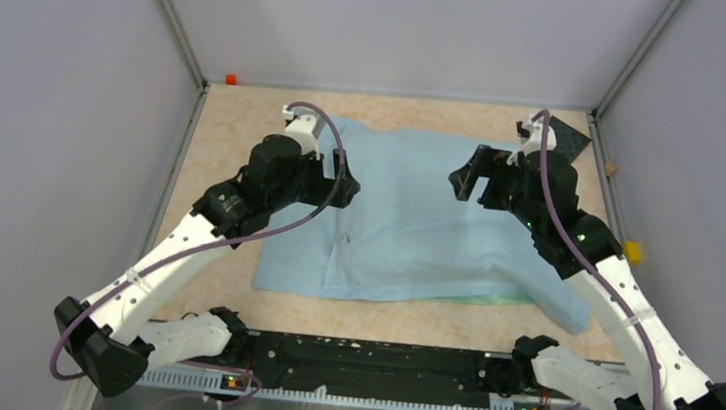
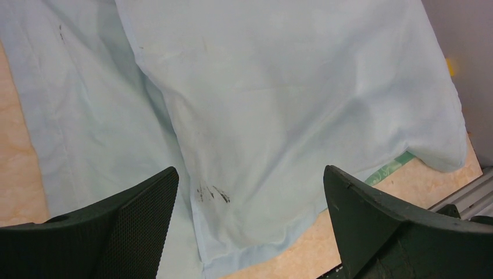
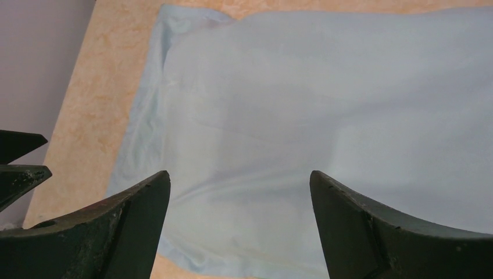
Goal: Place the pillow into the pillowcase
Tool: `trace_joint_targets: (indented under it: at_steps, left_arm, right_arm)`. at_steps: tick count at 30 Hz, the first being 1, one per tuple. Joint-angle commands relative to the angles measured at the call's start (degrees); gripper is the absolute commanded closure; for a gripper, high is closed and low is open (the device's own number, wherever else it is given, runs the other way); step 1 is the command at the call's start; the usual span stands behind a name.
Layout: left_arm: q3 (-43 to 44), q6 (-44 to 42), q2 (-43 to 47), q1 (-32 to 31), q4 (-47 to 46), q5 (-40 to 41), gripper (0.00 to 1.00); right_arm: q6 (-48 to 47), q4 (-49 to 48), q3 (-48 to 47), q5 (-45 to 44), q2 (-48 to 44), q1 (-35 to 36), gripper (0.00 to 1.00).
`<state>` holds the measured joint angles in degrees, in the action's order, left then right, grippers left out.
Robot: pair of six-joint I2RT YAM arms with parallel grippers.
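Bare counter [image 1: 215,131] runs left of the pillowcase [image 1: 417,230] and along its near edge; grey walls [image 1: 44,134] stand close on both sides.

No readable text, label, brand, number or sign shows anywhere.

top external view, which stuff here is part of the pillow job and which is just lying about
Job: pillowcase, lying bulged; left gripper and right gripper, both open over it.
Lying about: red bit at far left corner; yellow piece by right wall; dark sheet at far right corner.
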<state>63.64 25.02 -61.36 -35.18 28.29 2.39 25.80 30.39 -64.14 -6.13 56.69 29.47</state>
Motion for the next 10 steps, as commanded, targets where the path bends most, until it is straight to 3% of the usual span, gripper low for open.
trace_joint_targets:
  at_steps: [1, 10]
  left_arm:
    - [1.2, -0.9, 1.3, 0.2, -0.4, 1.8, 0.01]
    - [0.4, -0.9, 1.9, 0.3, -1.6, 2.7, 0.01]
  right_arm:
    - [0.1, -1.7, 1.0, -0.4, -0.6, 0.4, 0.12]
    - [0.2, -2.3, 1.8, -0.3, -0.5, 0.4, 0.12]
